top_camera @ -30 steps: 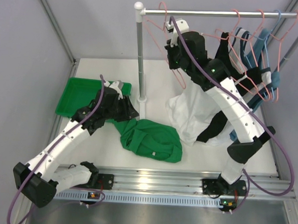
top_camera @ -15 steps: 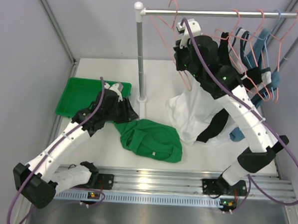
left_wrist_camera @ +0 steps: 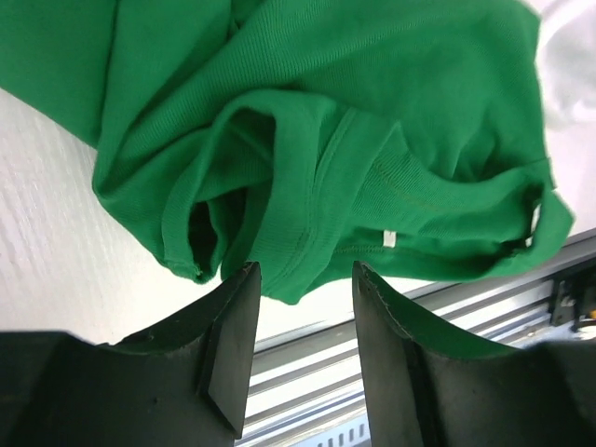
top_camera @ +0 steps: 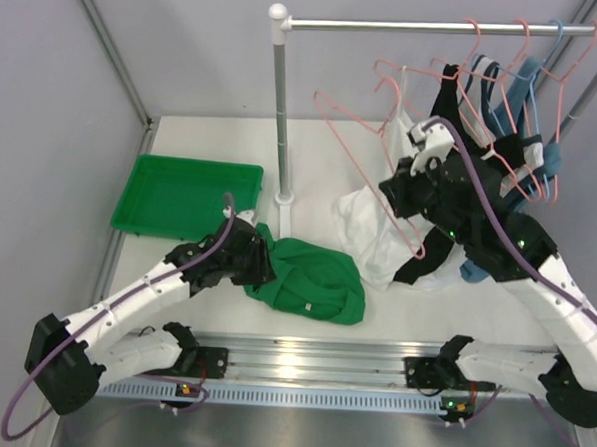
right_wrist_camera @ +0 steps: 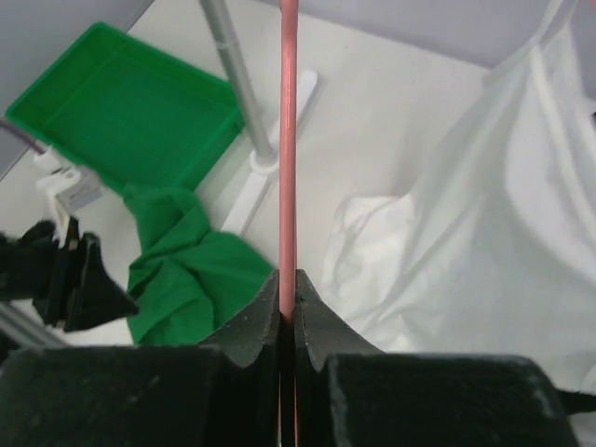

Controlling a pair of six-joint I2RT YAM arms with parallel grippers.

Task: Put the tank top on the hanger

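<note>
The green tank top [top_camera: 311,279] lies crumpled on the white table near the front edge. My left gripper [top_camera: 259,264] is open at its left edge. In the left wrist view the tank top [left_wrist_camera: 372,121] fills the top, and the gripper [left_wrist_camera: 303,289] is open just off a folded hem, holding nothing. My right gripper [top_camera: 395,194] is shut on a salmon-pink wire hanger [top_camera: 357,152] and holds it in the air, off the rail. In the right wrist view the gripper [right_wrist_camera: 289,279] pinches the hanger wire [right_wrist_camera: 289,140], and the tank top [right_wrist_camera: 186,270] lies below to the left.
A green tray [top_camera: 185,193] sits at the back left. The rail's upright post [top_camera: 281,112] stands on its base mid-table. A white top [top_camera: 378,233] and a black top [top_camera: 432,256] hang or pool at the right. More pink and blue hangers [top_camera: 517,65] hang on the rail.
My right arm has taken the pink hanger off the rail and carried it down and to the right. My left gripper has moved nearer and down, onto the tank top's left edge.
</note>
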